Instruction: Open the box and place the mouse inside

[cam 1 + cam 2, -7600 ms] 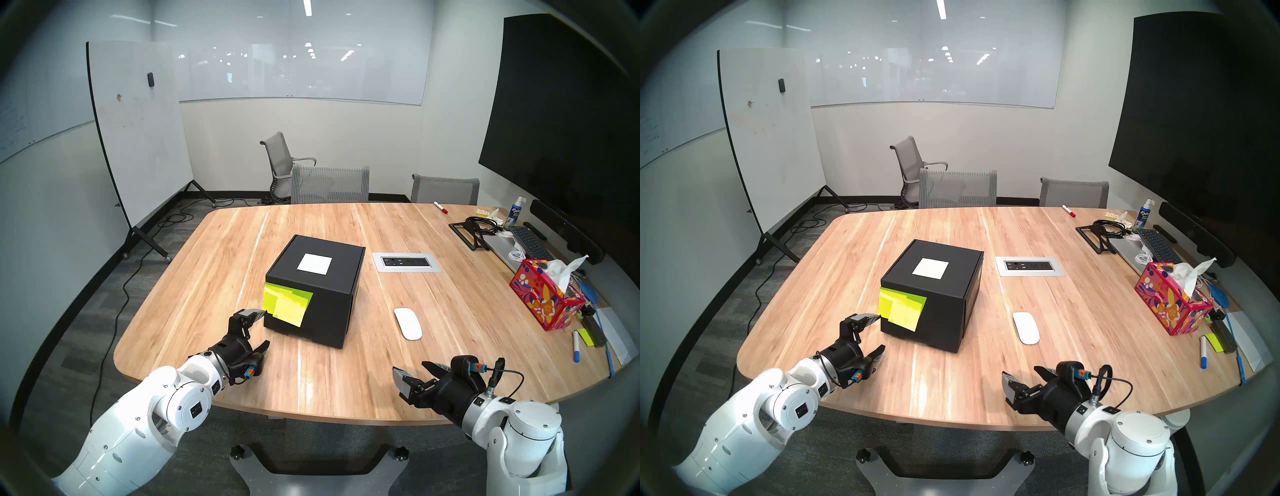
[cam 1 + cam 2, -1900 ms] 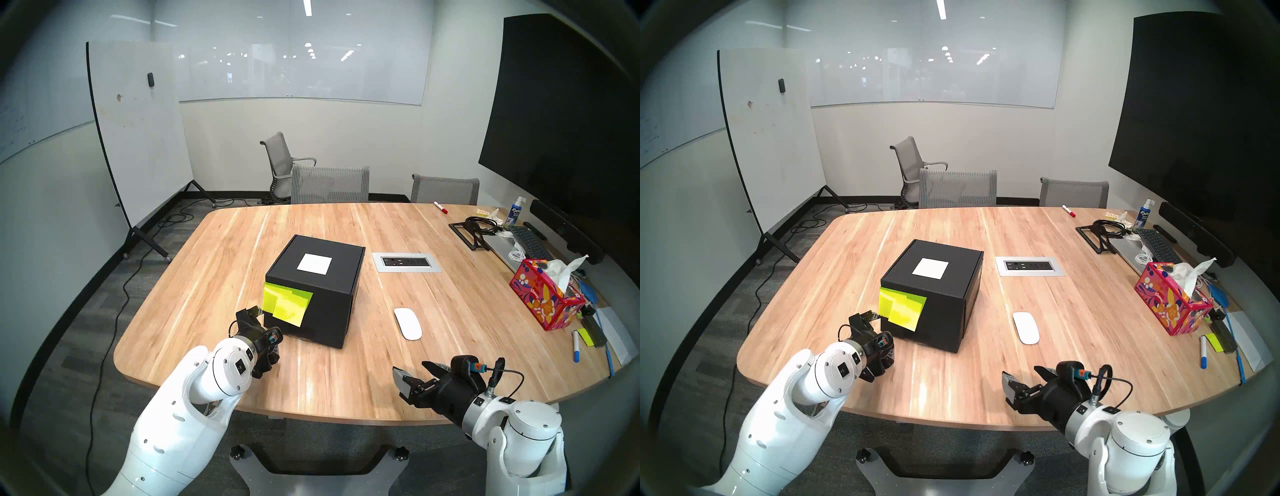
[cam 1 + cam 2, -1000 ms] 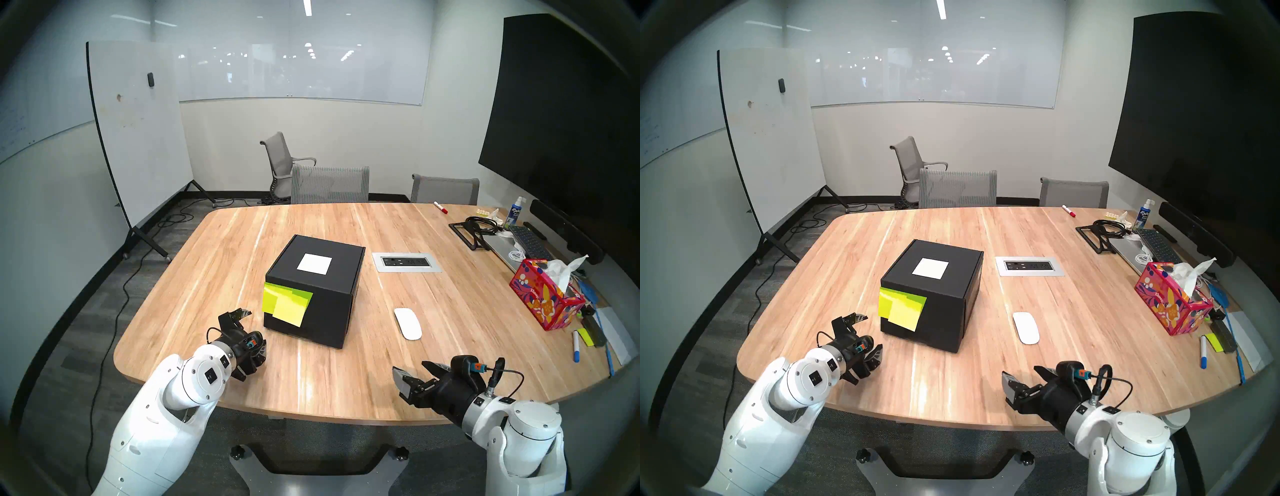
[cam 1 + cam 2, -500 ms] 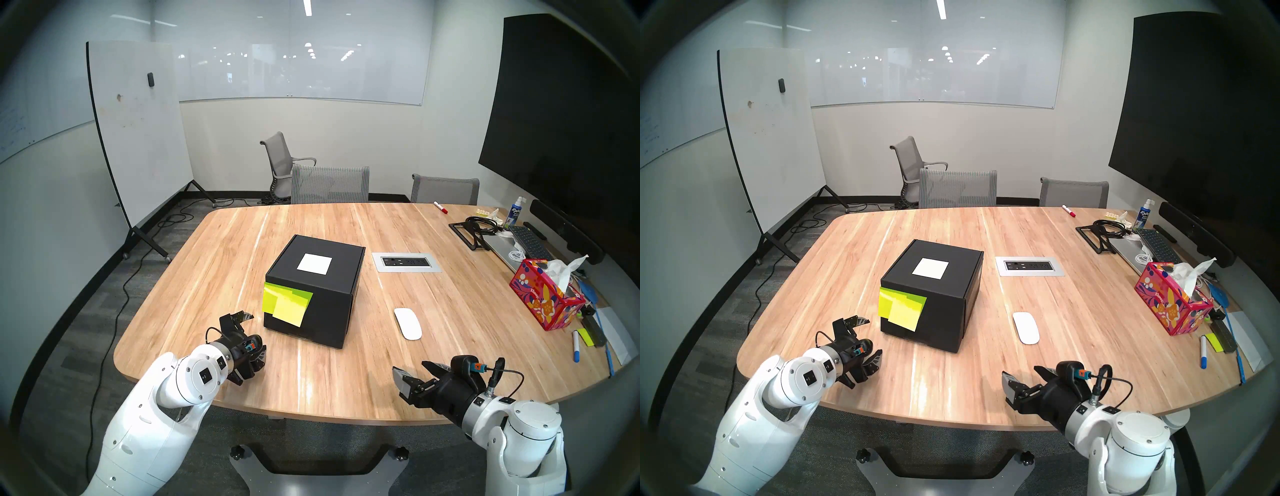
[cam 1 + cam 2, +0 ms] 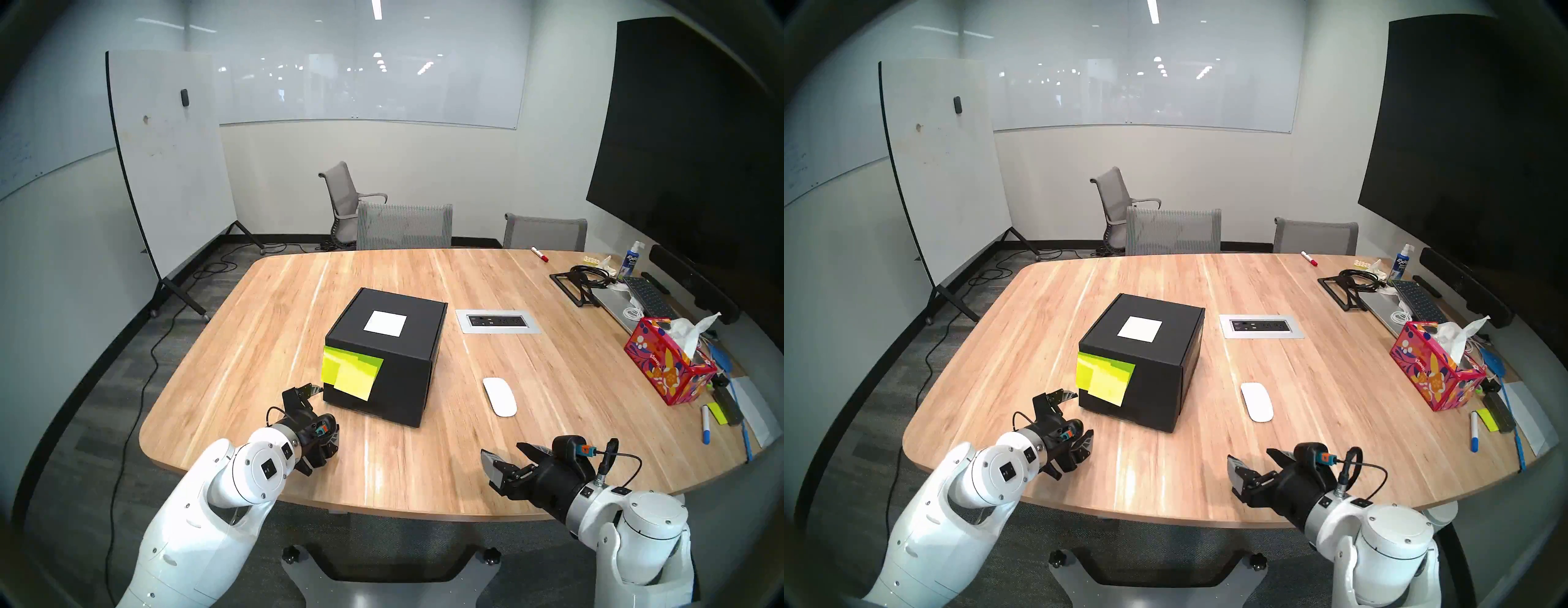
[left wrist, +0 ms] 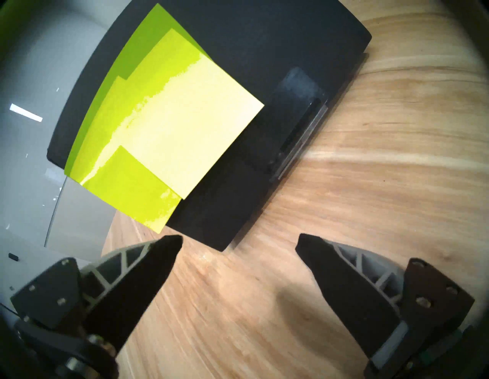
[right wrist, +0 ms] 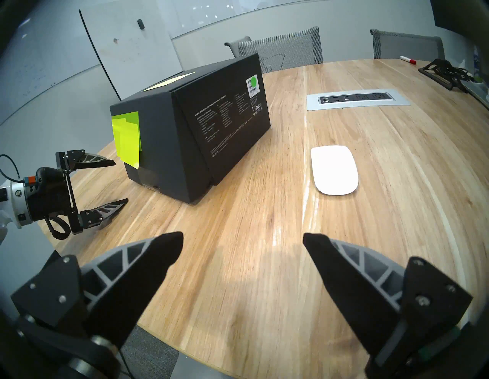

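Observation:
The black box (image 5: pixel 403 382) stands shut at the table's middle, with a white label (image 5: pixel 385 323) on its lid and yellow-green sticky notes (image 5: pixel 350 373) on its front face. My left gripper (image 5: pixel 324 409) is open just short of the box's front left corner. Its upper finger (image 5: pixel 312 388) lies close under the notes' lower edge. In the left wrist view the notes (image 6: pixel 172 119) and the box (image 6: pixel 264 53) fill the space ahead of the empty gripper (image 6: pixel 239 239). The white mouse (image 5: pixel 499 396) lies right of the box. My right gripper (image 5: pixel 501 450) is open and empty near the front edge, short of the mouse (image 7: pixel 334 169).
A silver power outlet plate (image 5: pixel 498 321) is set into the table behind the mouse. A red floral tissue box (image 5: pixel 668 365), a keyboard (image 5: pixel 649 297), markers (image 5: pixel 705 424) and cables crowd the right edge. Grey chairs (image 5: pixel 403 225) stand at the far side.
My left gripper, drawn back left of the box a second ago, has moved right and forward to the box's front left corner again. The right arm, box and mouse have not moved.

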Robot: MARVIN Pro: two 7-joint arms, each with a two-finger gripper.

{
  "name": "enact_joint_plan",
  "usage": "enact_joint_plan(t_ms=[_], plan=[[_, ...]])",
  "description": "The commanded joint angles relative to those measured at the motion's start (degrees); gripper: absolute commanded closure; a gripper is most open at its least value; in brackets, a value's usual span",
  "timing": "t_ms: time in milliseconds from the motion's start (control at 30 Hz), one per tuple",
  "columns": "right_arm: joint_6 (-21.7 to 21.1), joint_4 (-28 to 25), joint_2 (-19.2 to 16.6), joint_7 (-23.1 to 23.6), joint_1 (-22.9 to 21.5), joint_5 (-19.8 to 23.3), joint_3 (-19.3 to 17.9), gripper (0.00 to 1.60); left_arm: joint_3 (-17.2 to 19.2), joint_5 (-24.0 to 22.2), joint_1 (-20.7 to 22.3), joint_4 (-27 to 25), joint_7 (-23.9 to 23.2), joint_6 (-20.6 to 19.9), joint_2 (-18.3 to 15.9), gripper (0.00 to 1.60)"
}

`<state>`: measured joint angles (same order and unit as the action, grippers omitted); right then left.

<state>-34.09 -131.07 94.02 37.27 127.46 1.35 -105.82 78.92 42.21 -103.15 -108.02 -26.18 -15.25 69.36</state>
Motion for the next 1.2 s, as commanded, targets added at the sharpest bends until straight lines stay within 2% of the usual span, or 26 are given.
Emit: enact_joint_plan(t_ms=[0,233,867,1067,1167], plan=[[0.18,-1.33,-0.09,-0.04,-0.23,-0.05,-0.06,0.0,-1.4,0.31,1.27,1.56,1.84,-0.15,2.37,0.0],[0.18,-1.34,-0.05,0.0,-0.24,-0.1,-0.07,0.0,-2.11,0.54,2.08,3.05,3.6,-0.34,3.42,0.0],[0.17,-1.35,0.06,0.13,-0.27,-0.24,-0.11,0.0,-3.14,0.52,2.9,4.58,5.51,0.72,3.07,0.0],[0.17,-1.35,0.11,0.18,-0.28,-0.29,-0.13,0.0,-3.54,0.8,3.3,4.54,5.1,0.43,2.53,0.0],[0.17,-1.35,0.12,0.2,-0.28,-0.31,-0.13,0.0,-3.26,0.95,3.29,3.48,3.42,0.04,1.32,0.0]])
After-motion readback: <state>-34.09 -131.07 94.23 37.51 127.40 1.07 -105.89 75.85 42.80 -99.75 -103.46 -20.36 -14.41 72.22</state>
